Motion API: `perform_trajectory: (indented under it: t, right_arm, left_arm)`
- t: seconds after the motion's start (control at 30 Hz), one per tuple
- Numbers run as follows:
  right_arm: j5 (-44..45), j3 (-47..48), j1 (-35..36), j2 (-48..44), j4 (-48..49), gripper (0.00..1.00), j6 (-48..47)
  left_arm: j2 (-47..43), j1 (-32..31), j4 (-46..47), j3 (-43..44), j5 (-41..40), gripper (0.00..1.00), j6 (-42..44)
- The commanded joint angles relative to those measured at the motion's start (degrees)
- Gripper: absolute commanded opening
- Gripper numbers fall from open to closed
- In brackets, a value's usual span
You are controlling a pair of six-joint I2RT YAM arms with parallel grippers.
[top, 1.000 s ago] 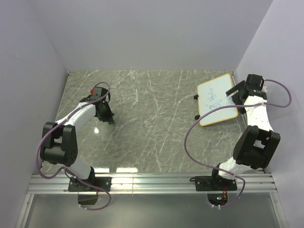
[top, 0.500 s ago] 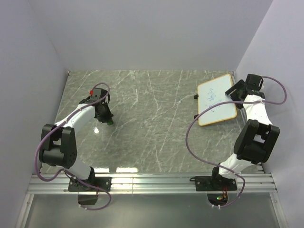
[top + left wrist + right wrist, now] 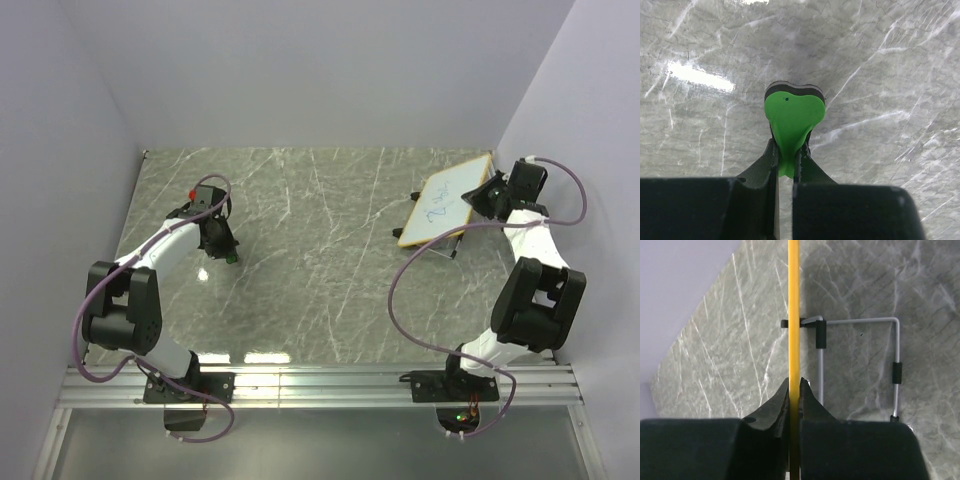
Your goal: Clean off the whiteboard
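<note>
The whiteboard [image 3: 441, 206], white with an orange-tan frame and blue scribbles, stands tilted on the table at the right. My right gripper [image 3: 487, 193] is shut on its right edge. In the right wrist view the board's orange edge [image 3: 793, 310] runs straight up from between the jaws of that gripper [image 3: 794, 386], and its wire stand [image 3: 860, 320] sticks out to the right. At the left, my left gripper [image 3: 226, 248] is shut on a green and black eraser block [image 3: 793, 114], which the gripper [image 3: 786, 161] holds just over the marble table [image 3: 310, 260].
Walls close in the table on the left, back and right; the right arm stands near the right wall. A metal rail [image 3: 320, 385] runs along the near edge by both arm bases.
My right gripper has closed on the whiteboard's edge and turned it, so the board now tilts and sits further left. The left arm and eraser block have stayed put.
</note>
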Motion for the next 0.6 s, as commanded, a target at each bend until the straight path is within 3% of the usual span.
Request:
perform_trajectory:
  t: [0.0, 0.3, 0.43, 0.57]
  right_arm:
    - [2.2, -3.8, 0.6, -0.7, -4.6, 0.00, -2.5]
    - [1.5, -6.6, 11.4, 0.2, -5.1, 0.00, -5.4]
    - [-2.1, -11.7, 14.7, 0.1, -2.2, 0.00, -5.0]
    - [-11.1, -14.9, 18.4, -0.4, 1.1, 0.00, -5.5]
  left_arm:
    - [-2.2, -0.3, -0.3, 0.5, 0.0, 0.00, -0.8]
    - [-3.0, -0.4, -0.8, 0.8, -0.7, 0.00, -1.3]
    - [-4.2, -0.5, -0.8, -0.5, -1.1, 0.00, -1.7]
    - [-4.8, -0.7, -1.1, -1.3, -1.6, 0.00, -2.0]
